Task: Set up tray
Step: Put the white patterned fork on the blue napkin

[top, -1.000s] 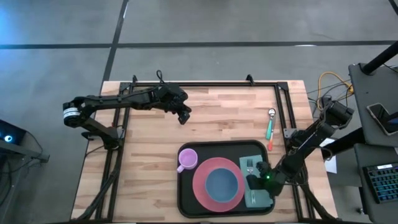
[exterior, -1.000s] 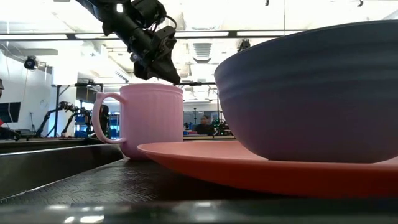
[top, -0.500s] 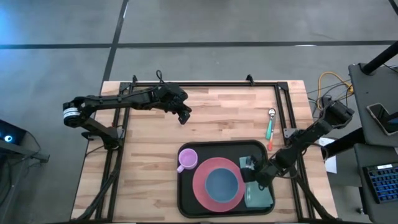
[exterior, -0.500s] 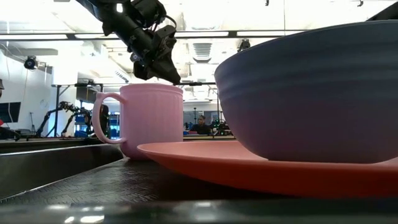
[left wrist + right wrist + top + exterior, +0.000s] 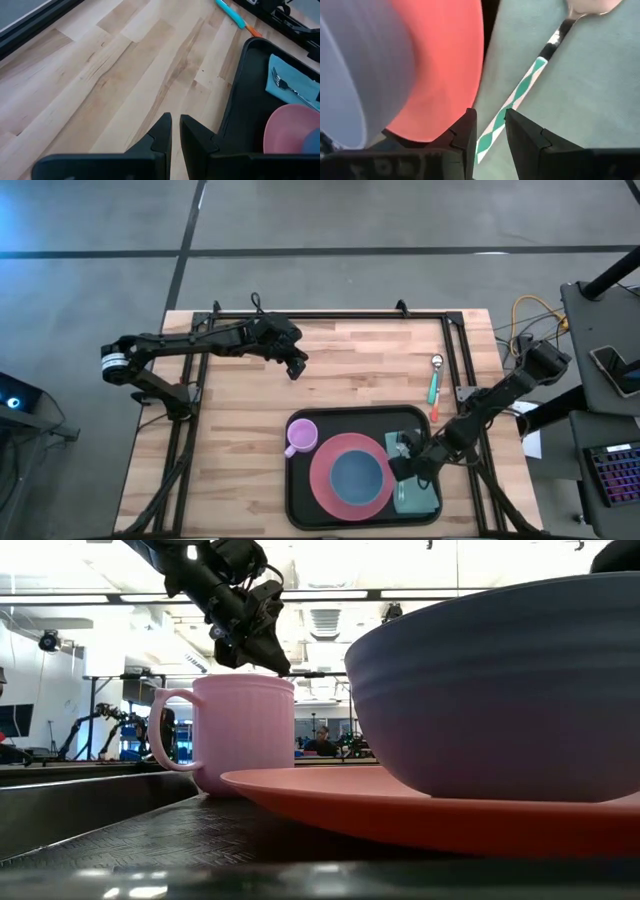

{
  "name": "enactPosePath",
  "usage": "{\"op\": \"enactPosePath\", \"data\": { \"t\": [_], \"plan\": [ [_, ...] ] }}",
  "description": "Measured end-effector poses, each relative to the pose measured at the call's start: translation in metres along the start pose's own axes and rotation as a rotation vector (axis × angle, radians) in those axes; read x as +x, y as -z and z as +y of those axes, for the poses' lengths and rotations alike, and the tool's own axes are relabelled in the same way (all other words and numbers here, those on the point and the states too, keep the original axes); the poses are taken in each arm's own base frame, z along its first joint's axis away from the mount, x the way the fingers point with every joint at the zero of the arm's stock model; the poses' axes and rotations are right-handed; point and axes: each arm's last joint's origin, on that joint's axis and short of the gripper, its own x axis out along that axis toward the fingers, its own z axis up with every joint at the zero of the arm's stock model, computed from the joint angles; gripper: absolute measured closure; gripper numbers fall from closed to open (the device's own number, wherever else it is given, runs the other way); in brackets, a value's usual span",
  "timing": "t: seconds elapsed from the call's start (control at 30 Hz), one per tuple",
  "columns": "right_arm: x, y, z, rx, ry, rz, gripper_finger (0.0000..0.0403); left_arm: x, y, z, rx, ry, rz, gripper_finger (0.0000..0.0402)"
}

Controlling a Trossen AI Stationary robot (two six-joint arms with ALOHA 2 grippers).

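Observation:
The black tray (image 5: 300, 490) lies at the table's near middle and holds a pink plate (image 5: 322, 480), a blue bowl (image 5: 357, 477), a pink mug (image 5: 301, 436) and a teal napkin (image 5: 418, 498). A fork with a green-and-white handle (image 5: 512, 102) lies on the napkin. My right gripper (image 5: 402, 464) is low over the napkin beside the plate and is part open around the fork's handle. My left gripper (image 5: 296, 367) is shut and empty above the bare table, far of the tray. It also shows in the low view (image 5: 270, 658). My right gripper has the fork's patterned handle near its free end (image 5: 492, 131) between its two fingers (image 5: 465, 132). The fingers slant down onto it, and the fork runs on away from them. The rest of the fork (image 5: 555, 40) lies on the napkin beside the plate's rim.
A spoon with a teal handle (image 5: 434, 384) lies on the table far of the tray's right corner; it also shows in the left wrist view (image 5: 234, 14). Black frame rails (image 5: 455, 340) run along the table's far and side edges. Bare wood (image 5: 250, 410) lies left of the tray.
My right gripper has gone toward the table's left edge, across the napkin to the plate's rim, and now covers the fork in the high view. My left arm has kept still.

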Motion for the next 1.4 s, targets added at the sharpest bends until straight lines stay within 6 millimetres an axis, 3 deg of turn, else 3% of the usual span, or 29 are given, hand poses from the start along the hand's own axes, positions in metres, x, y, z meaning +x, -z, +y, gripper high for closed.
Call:
{"op": "enactPosePath", "data": {
  "t": [0.13, 0.4, 0.83, 1.4],
  "plan": [
    [-0.012, -0.006, -0.001, 0.036, -0.036, -0.132, 0.0315, 0.0, 0.0, 0.0, 0.0, -0.001, 0.002, 0.0383],
    [-0.027, -0.022, -0.022, 0.141, 0.163, -0.246, 0.0341, 0.0, 0.001, 0.0, 0.0, -0.001, 0.003, 0.0383],
    [0.001, -0.03, -0.011, 0.074, 0.169, -0.143, 0.0354, 0.0, 0.001, 0.0, 0.0, -0.002, 0.002, 0.0383],
    [0.001, -0.029, -0.006, -0.061, 0.159, -0.134, 0.0349, 0.0, 0.001, 0.0, 0.0, -0.002, 0.002, 0.0383]
  ]
}}
